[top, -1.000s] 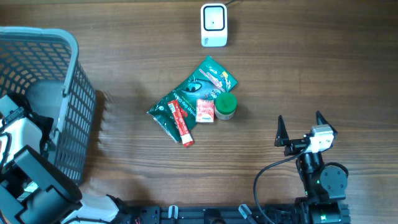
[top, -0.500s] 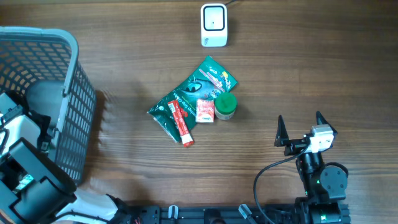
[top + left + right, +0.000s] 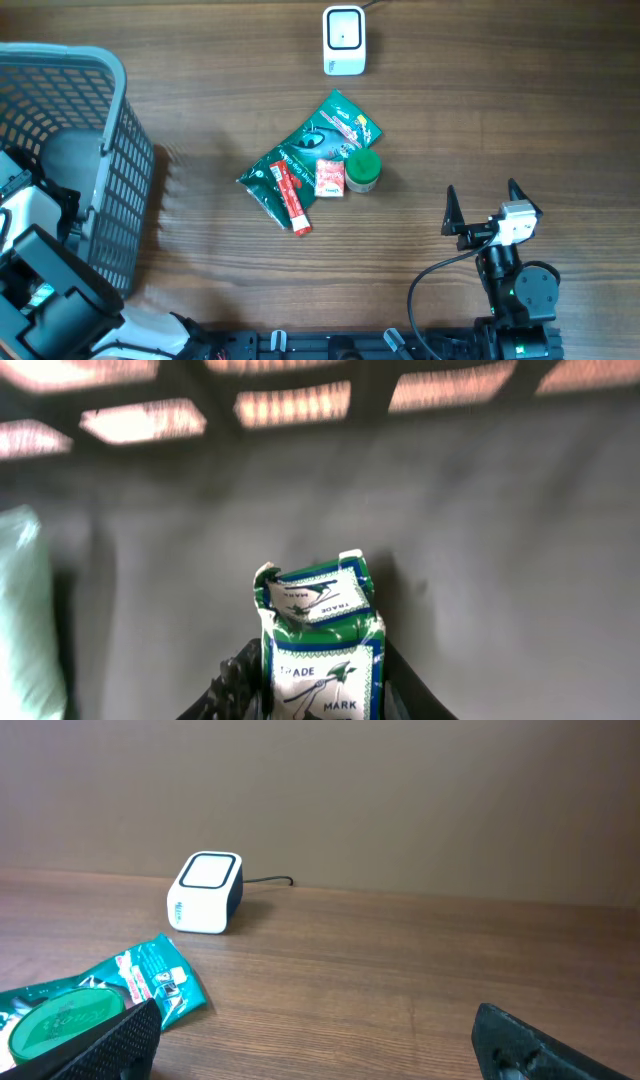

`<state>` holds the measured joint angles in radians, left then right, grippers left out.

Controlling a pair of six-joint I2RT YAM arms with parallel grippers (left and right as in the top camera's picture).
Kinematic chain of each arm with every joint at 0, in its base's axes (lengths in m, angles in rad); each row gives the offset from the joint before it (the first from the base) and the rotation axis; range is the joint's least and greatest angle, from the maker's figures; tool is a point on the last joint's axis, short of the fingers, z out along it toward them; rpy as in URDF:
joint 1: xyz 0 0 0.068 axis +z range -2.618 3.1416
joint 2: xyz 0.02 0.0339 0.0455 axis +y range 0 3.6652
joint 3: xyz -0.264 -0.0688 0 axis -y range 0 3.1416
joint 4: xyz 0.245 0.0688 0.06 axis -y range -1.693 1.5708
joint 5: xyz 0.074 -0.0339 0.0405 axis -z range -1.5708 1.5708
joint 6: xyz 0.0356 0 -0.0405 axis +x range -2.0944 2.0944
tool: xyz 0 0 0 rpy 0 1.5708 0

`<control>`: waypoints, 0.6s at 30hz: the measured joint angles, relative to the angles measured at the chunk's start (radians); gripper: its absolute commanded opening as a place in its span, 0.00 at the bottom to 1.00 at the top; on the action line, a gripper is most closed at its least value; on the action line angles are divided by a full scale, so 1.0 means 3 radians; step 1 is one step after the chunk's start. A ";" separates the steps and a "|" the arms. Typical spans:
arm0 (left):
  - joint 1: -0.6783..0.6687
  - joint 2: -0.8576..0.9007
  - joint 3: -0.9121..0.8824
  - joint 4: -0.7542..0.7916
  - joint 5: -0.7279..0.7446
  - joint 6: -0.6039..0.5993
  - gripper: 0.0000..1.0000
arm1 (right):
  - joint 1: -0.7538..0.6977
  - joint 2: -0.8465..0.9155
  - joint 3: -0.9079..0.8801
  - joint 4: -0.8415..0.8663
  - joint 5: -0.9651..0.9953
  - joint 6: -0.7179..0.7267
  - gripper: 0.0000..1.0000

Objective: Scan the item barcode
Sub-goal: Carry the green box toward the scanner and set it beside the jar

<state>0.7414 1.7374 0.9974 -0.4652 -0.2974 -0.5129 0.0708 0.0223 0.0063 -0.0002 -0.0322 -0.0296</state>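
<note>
**A:** What is the left hand doing?

**B:** I am watching through the left wrist camera. The left gripper (image 3: 320, 695) is reaching down inside the grey basket (image 3: 128, 190). Its jaws are standing narrow, pressing on both sides of a green and white packet (image 3: 322, 622) printed "TRADE MARK". I am seeing the basket's grey floor behind the packet and its mesh wall above. Something pale green (image 3: 25, 625) is showing at the left edge, and I cannot tell what it is.

**A:** And the right hand?

**B:** The right gripper (image 3: 484, 212) is hovering over the right side of the wooden table (image 3: 520, 110), jaws spread wide, holding nothing.

**A:** Where is the scanner?

**B:** The white scanner (image 3: 343, 40) is sitting at the far edge of the table, well apart from the basket. Near the middle, a small pile is lying. It is a green pouch (image 3: 325, 130), a red stick pack (image 3: 293, 198), a small red box (image 3: 330, 177) and a green-lidded jar (image 3: 363, 170), all touching.
</note>
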 measured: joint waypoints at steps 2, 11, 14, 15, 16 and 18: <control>0.0001 -0.0103 0.0009 -0.0136 0.0032 0.0001 0.20 | 0.0000 0.0000 0.0000 0.0000 0.0000 0.0000 1.00; 0.0001 -0.1199 0.0430 -0.0320 0.0347 -0.0004 0.22 | 0.0000 0.0000 0.0000 0.0000 0.0000 0.0000 1.00; 0.0004 -0.1593 0.0479 -0.0291 0.0694 -0.0093 0.24 | 0.0000 0.0000 0.0000 0.0000 0.0000 0.0000 1.00; 0.0004 -0.1701 0.0486 -0.0262 0.0824 -0.0132 0.24 | 0.0000 0.0000 0.0000 0.0000 0.0000 0.0001 1.00; -0.0003 -0.1858 0.0487 -0.0188 0.1030 -0.0188 0.24 | 0.0000 0.0000 0.0000 0.0000 0.0000 0.0000 1.00; -0.0050 -0.2116 0.0492 -0.0047 0.1414 -0.0326 0.24 | 0.0000 0.0000 0.0000 0.0000 0.0000 0.0000 1.00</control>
<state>0.7265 1.1027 1.1450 -0.4793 0.1268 -0.6106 0.0708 0.0223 0.0063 -0.0002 -0.0322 -0.0296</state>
